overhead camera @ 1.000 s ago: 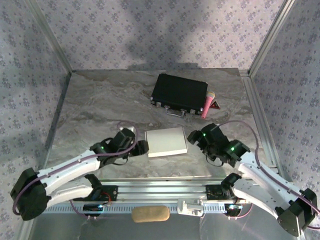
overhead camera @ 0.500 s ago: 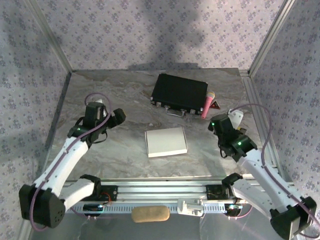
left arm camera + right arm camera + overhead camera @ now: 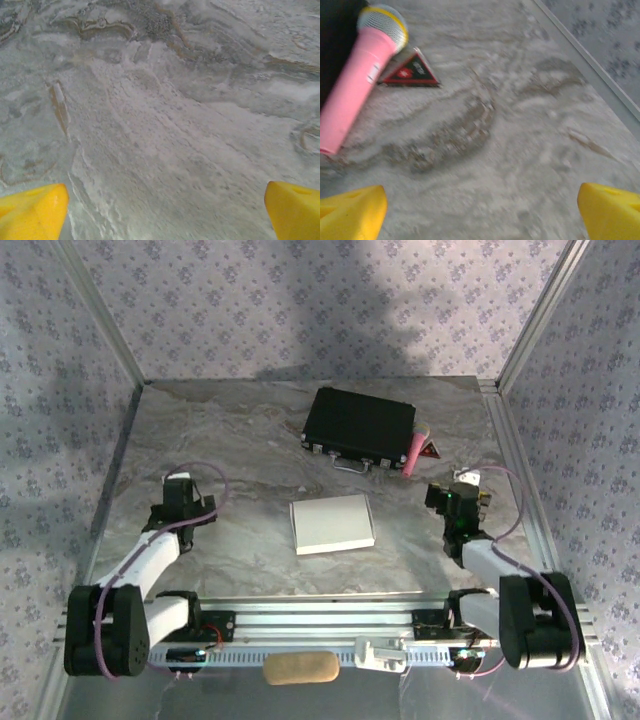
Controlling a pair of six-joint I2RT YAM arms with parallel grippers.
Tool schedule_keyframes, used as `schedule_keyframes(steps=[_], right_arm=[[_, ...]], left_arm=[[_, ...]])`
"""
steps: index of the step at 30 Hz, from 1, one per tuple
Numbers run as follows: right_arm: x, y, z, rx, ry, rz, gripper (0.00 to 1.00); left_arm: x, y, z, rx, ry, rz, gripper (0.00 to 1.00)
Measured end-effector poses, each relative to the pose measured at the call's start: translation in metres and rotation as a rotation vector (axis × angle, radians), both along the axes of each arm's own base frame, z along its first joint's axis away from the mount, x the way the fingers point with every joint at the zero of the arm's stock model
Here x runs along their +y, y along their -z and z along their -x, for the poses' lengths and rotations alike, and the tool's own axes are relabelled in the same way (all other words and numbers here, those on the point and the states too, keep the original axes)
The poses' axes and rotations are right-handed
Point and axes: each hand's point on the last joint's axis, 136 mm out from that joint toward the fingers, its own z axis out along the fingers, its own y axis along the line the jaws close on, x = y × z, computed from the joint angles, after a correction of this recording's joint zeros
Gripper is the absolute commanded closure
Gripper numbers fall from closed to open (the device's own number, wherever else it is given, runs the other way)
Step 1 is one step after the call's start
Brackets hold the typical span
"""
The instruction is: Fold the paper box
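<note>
The paper box (image 3: 332, 524) lies flat in the middle of the table as a shallow white rectangle, and nothing touches it. My left gripper (image 3: 181, 502) sits well to its left. In the left wrist view this gripper (image 3: 165, 202) is open, its yellow fingertips (image 3: 32, 212) wide apart over bare marble. My right gripper (image 3: 457, 499) is off to the right of the box. It stands open too (image 3: 481, 207), with nothing between its yellow fingertips (image 3: 612, 210).
A black hard case (image 3: 360, 427) lies at the back. A pink microphone (image 3: 355, 95) leans on its right end beside a red triangular card (image 3: 411, 71). The enclosure's metal edge (image 3: 590, 60) runs along the right. A tan pad (image 3: 300, 670) lies on the near rail.
Both grippers have pulled away from the box's left and right edges, out to the sides and slightly toward the back of the table. The left jaws have spread wider. The box has not moved.
</note>
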Motion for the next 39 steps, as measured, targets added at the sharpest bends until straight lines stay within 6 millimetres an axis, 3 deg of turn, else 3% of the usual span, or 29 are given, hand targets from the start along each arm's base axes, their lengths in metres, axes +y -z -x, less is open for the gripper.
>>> schedule_keyframes(steps=[5, 8, 11, 13, 17, 22, 29, 39], right_arm=[[0.008, 0.000, -0.022, -0.050, -0.082, 0.018, 0.01], [0.008, 0.010, -0.033, -0.064, -0.105, 0.017, 0.01], [0.009, 0.027, -0.035, -0.026, -0.120, 0.022, 0.01], [0.012, 0.023, -0.038, -0.039, -0.133, 0.030, 0.01], [0.014, 0.011, -0.048, -0.076, -0.144, 0.033, 0.01], [0.012, -0.001, -0.062, -0.094, -0.149, 0.023, 0.01], [0.009, 0.003, -0.061, -0.073, -0.151, 0.013, 0.01], [0.010, 0.005, -0.060, -0.064, -0.155, 0.011, 0.01]], left_arm=[[-0.003, -0.015, -0.031, -0.132, 0.064, 0.002, 0.00], [-0.004, -0.023, -0.050, -0.216, 0.084, 0.017, 0.00], [-0.007, -0.025, -0.065, -0.276, 0.109, 0.039, 0.00], [-0.011, -0.028, -0.071, -0.312, 0.129, 0.047, 0.00], [-0.014, -0.032, -0.077, -0.398, 0.153, 0.053, 0.00], [-0.007, 0.007, -0.083, -0.322, 0.140, 0.087, 0.00], [-0.017, -0.010, -0.098, -0.370, 0.174, 0.085, 0.00], [-0.017, -0.012, -0.099, -0.378, 0.176, 0.085, 0.00]])
